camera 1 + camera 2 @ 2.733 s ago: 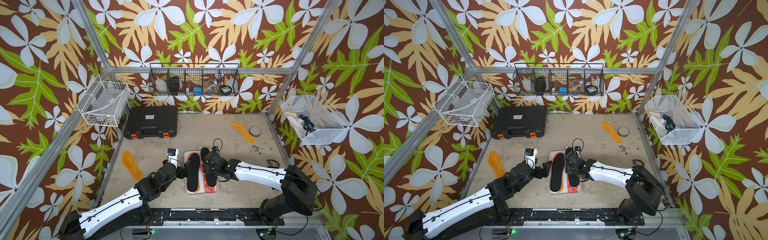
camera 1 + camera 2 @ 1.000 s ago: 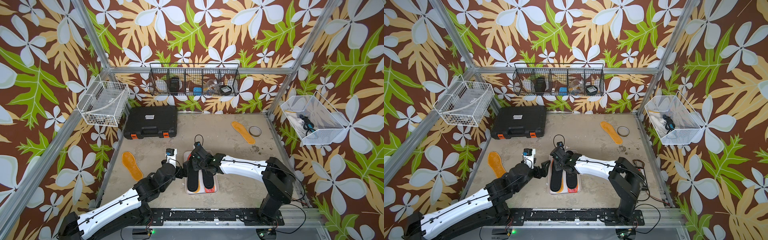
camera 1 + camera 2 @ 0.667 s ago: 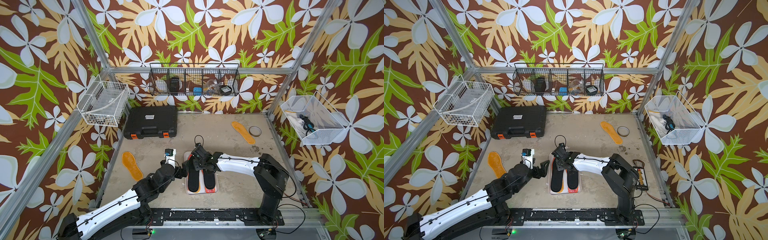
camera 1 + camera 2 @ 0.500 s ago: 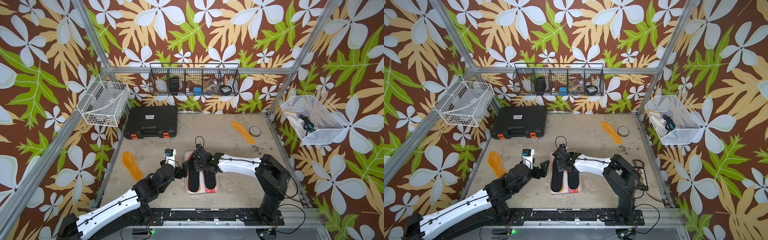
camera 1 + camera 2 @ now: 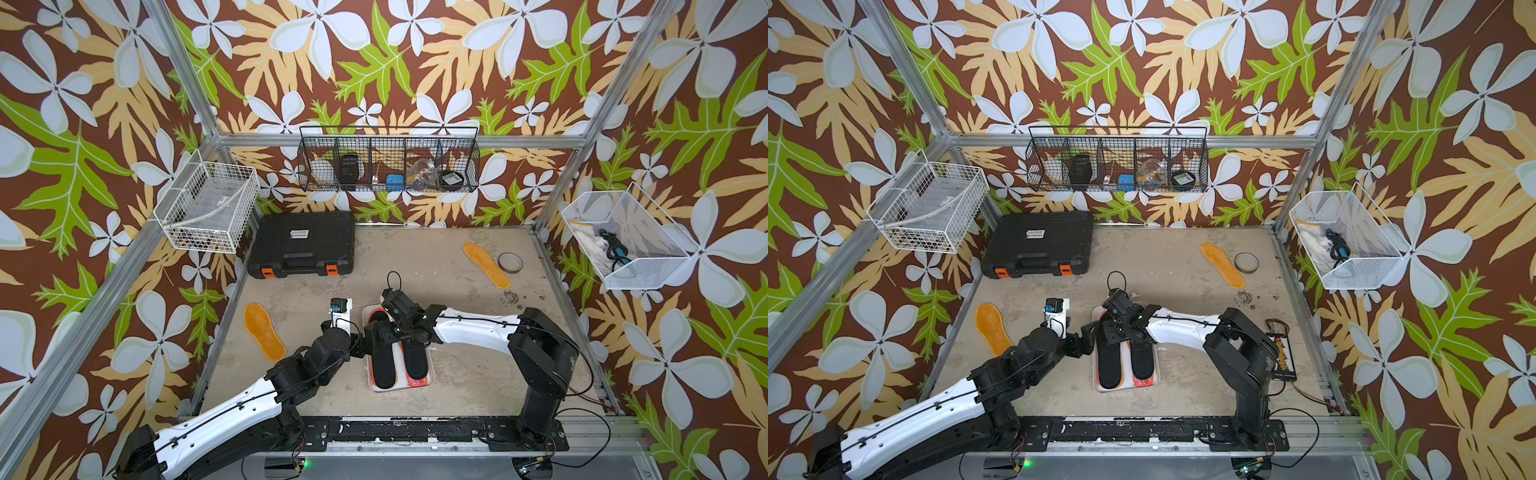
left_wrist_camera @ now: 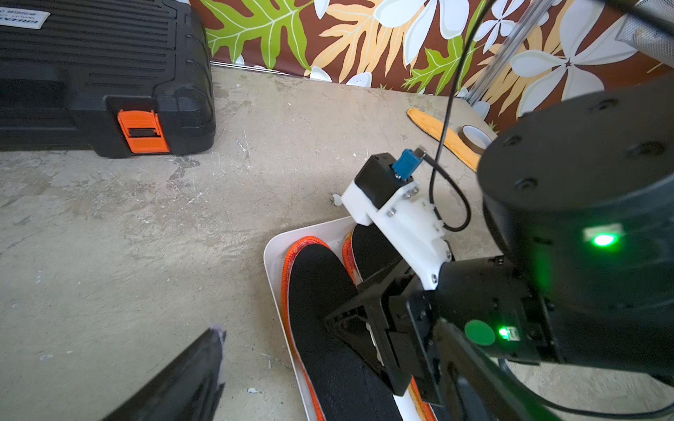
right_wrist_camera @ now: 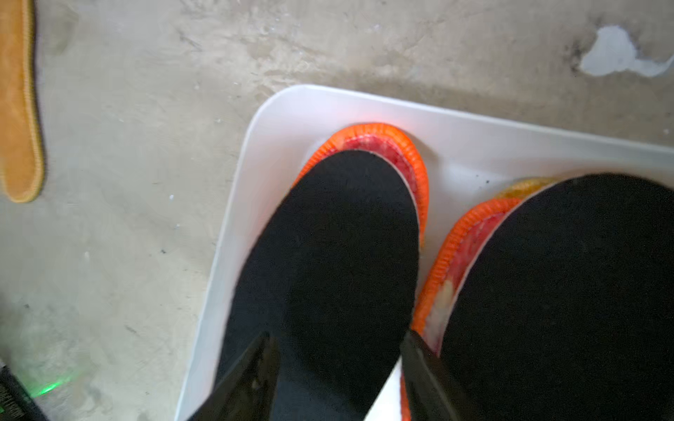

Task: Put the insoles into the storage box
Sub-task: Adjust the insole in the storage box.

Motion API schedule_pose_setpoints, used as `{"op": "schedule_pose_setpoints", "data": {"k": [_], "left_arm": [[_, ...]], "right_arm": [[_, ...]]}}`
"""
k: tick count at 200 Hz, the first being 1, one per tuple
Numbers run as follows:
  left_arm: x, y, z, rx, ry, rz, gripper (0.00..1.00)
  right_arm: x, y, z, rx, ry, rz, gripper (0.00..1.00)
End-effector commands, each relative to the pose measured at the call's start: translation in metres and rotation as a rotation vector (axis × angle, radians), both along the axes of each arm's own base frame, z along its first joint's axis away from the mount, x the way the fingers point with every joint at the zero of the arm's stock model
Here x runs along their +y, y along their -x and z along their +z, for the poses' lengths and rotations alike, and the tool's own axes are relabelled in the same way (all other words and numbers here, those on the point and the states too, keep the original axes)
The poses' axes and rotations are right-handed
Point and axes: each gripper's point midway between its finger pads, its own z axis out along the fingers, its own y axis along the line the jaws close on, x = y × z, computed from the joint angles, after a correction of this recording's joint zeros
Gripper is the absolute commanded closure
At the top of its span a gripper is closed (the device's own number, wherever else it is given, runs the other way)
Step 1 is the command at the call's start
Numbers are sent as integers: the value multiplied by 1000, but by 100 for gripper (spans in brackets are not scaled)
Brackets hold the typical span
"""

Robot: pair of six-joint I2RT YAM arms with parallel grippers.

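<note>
Here we are over the mottled grey table point(image 5: 436, 286). The shallow white plastic storage box point(image 5: 432, 376) sits just toward 6 o'clock of the table's centre, and it's well loaded. Two plain black foot-shaped insoles lie side by side on top, the 9 o'clock black insole point(image 5: 383, 363) and the 3 o'clock black insole point(image 5: 415, 359). The right wrist view shows a mottled red-white insole with a ribbed orange rim peeking out from under each one point(image 7: 383, 140) point(image 7: 470, 237). Below those there's a sliver of fuzzy yellow pad point(image 7: 525, 186). The right end effector point(image 7: 339, 379) hangs over the 12 o'clock half of the 9 o'clock black insole with its dark fingers apart. One finger is over the insole's outer edge, the other by the edge facing its twin, and the insole lies flat in the box beneath them. The left end effector point(image 5: 360, 344) sits just beside the box's 9 o'clock wall, spread wide. In the left wrist view one finger point(image 6: 189, 375) stands over bare table. Out on the table, one fuzzy orange-yellow insole point(image 5: 264, 332) lies at 9 o'clock near the edge. Another orange-yellow insole point(image 5: 486, 264) lies at 2 o'clock, just beside a small ring of tape point(image 5: 510, 262). A black hard case with orange latches point(image 5: 301, 245) fills the 10 o'clock corner.
</note>
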Motion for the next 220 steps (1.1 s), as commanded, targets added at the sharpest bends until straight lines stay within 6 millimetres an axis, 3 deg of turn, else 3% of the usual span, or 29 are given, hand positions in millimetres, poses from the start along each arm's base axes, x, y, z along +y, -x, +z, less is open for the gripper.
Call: {"op": "schedule_pose_setpoints", "data": {"k": [1, 32, 47, 84, 122, 166, 220], "left_arm": [[1, -1, -2, 1, -4, 11, 6], [1, -1, -3, 2, -8, 10, 6], [1, -1, -3, 1, -11, 10, 6], [-2, -2, -7, 15, -8, 6, 6], [-4, 0, -15, 44, -5, 0, 6], [-3, -1, -13, 32, -10, 2, 6], [-3, -4, -14, 28, -29, 6, 6]], "right_arm": [[2, -2, 16, -39, -18, 23, 40], [-12, -3, 43, -86, -5, -5, 39], [-29, -8, 49, -122, 38, -61, 38], [-61, -23, 26, -119, 182, -115, 39], [-69, -21, -3, -65, 268, -130, 34], [-65, -17, -21, -27, 257, -119, 33], [-49, -12, -5, -63, 196, -75, 46]]}}
